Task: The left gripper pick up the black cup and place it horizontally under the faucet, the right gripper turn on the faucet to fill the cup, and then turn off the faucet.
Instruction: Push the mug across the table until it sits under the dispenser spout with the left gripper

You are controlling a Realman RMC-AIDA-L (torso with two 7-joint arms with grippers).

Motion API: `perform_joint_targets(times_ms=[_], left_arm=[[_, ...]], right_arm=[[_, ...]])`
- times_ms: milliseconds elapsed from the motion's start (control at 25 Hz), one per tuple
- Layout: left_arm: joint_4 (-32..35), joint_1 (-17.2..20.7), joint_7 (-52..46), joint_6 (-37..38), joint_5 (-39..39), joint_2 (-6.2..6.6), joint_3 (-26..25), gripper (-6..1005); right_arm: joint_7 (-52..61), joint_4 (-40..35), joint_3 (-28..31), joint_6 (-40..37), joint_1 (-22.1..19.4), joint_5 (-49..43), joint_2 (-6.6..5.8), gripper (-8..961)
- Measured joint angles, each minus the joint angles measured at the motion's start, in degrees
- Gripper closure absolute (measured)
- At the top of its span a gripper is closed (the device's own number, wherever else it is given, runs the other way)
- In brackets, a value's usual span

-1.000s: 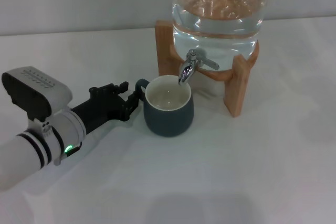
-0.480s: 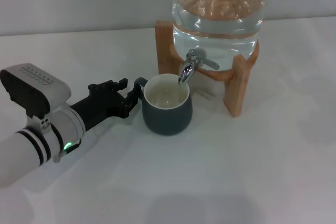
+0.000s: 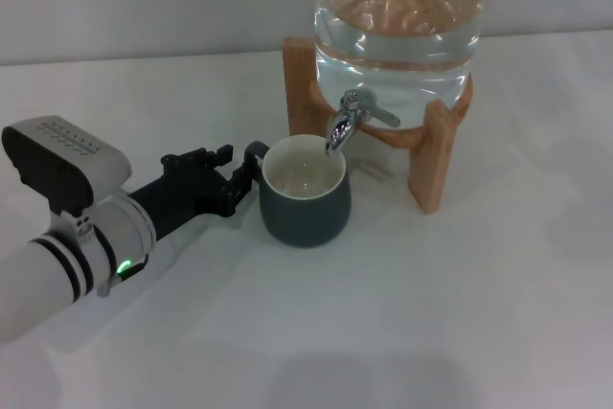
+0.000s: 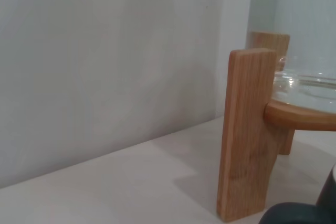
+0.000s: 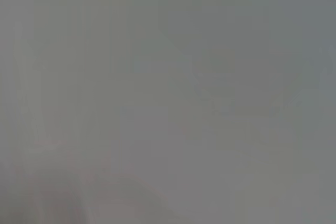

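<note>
Black two-finger left gripper on white banded arm, low over white table; fingers closed on loop handle. Squat dark grey-black cup just beyond fingertips, upright, cream interior. Directly above cup rim: chrome faucet. Behind: clear glass jar holding water, on wooden stand.

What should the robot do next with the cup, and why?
Probably let go and pull the left hand back. The black cup already stands upright under the faucet, so the right hand, out of view, can come turn the lever.
</note>
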Motion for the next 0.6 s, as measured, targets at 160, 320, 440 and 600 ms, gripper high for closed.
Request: perform_joint_targets(times_ms=[160, 320, 440, 600], left_arm=[[0.0, -0.01, -0.05, 0.09, 0.03, 0.0, 0.0, 616], [0.0, -0.22, -0.09, 0.13, 0.0, 0.0, 0.0, 612], [0.0, -0.49, -0.1, 0.14, -0.07, 0.0, 0.0, 608], [-0.01, -0.63, -0.13, 0.14, -0.2, -0.01, 0.0, 604]], right_arm=[[0.0, 0.0, 0.0, 0.0, -0.02, 0.0, -0.02, 113], [0.0, 0.0, 0.0, 0.0, -0.03, 0.0, -0.04, 113], [0.0, 0.0, 0.0, 0.0, -0.03, 0.0, -0.06, 113], [-0.02, 0.0, 0.0, 0.0, -0.03, 0.0, -0.07, 113]])
